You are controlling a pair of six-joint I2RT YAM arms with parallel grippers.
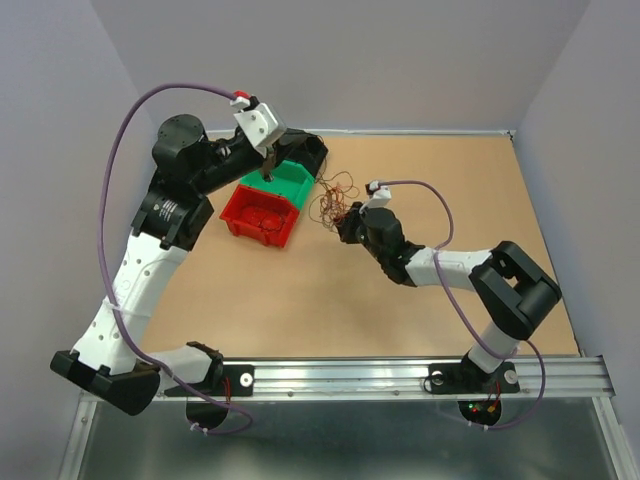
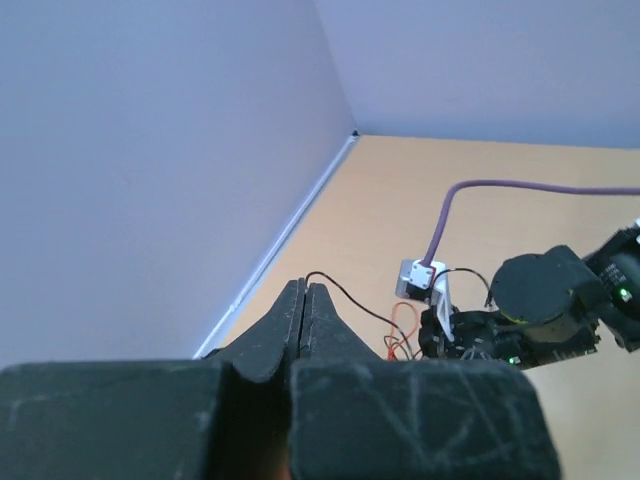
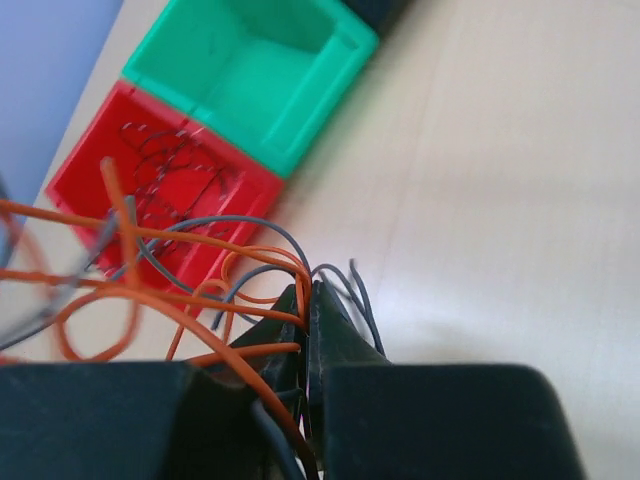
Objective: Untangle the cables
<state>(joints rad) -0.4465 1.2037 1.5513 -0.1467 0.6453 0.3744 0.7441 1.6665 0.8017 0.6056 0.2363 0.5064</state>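
The cables point(image 1: 335, 198) hang as a small clump of thin orange, brown and dark strands above the table, right of the bins. My right gripper point(image 1: 343, 222) sits at the clump's near edge. In the right wrist view it point(image 3: 312, 290) is shut on orange strands point(image 3: 150, 300), and grey strands point(image 3: 200, 225) loop around the fingertips. My left gripper point(image 1: 268, 168) is high up, in front of the black bin in the top view. In the left wrist view it point(image 2: 304, 286) is shut, with a thin dark strand point(image 2: 350, 302) pinched at its tips and running down toward the clump and an orange loop point(image 2: 403, 322).
A red bin point(image 1: 258, 215) with dark strands inside point(image 3: 165, 165) stands against a green bin point(image 1: 290, 185) at the back left. Walls close the table on the left, back and right. The right arm's purple cable point(image 1: 440, 215) arcs above the table.
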